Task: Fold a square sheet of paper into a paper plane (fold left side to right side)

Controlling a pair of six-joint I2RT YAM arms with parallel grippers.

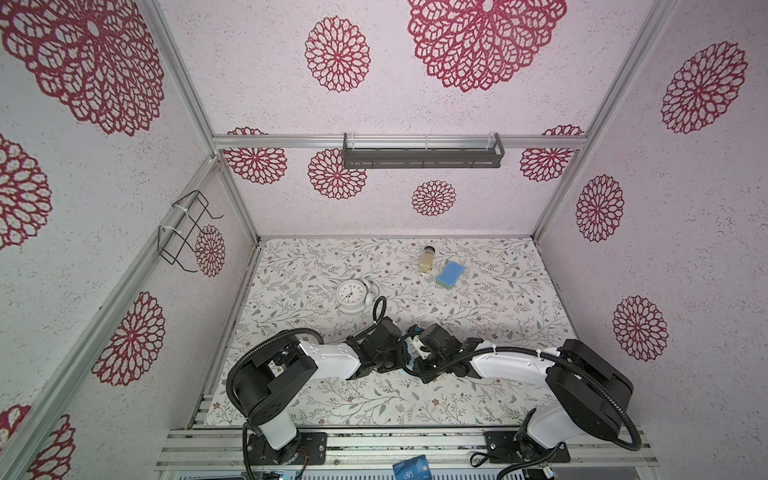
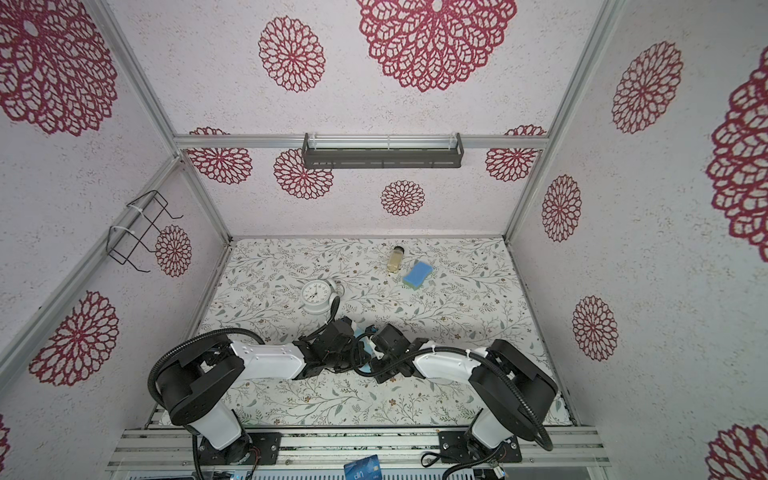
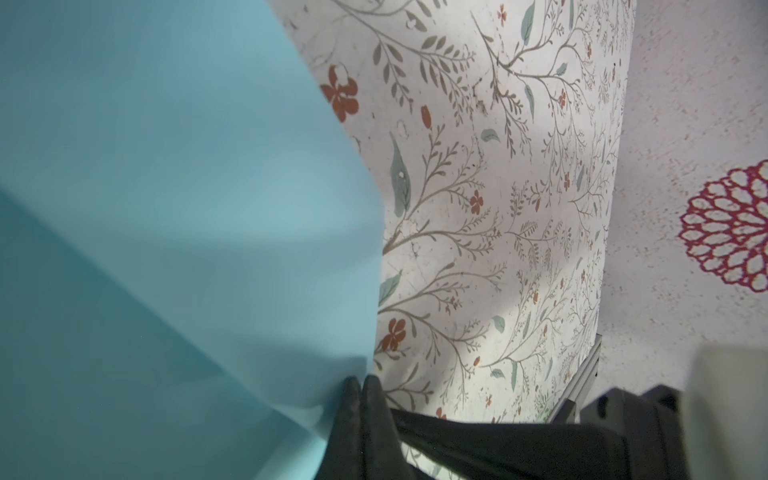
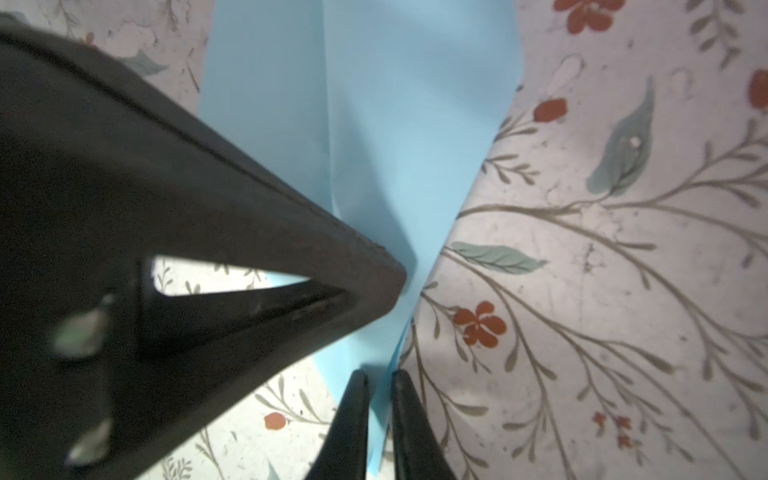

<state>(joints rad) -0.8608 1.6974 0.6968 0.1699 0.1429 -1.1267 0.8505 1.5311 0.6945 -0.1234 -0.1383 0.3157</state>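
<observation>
**Mid-fold: paper pinched by both grippers**

Left gripper [image 3: 360, 384] is clenched on the paper's [image 4: 374, 124] edge. Right gripper [image 4: 379, 386] pinches a creased, layered end. The paper hangs between them over the near-centre of the table [image 1: 457, 299]. Some folds are in; a finished plane is not evident.

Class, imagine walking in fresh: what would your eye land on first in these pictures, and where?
The left arm and right arm meet at centre, jaws shut on a folded light blue paper. Behind them a white clock sits to the left and a blue sponge farther back right. Big red flower medallions cover the walls.
</observation>
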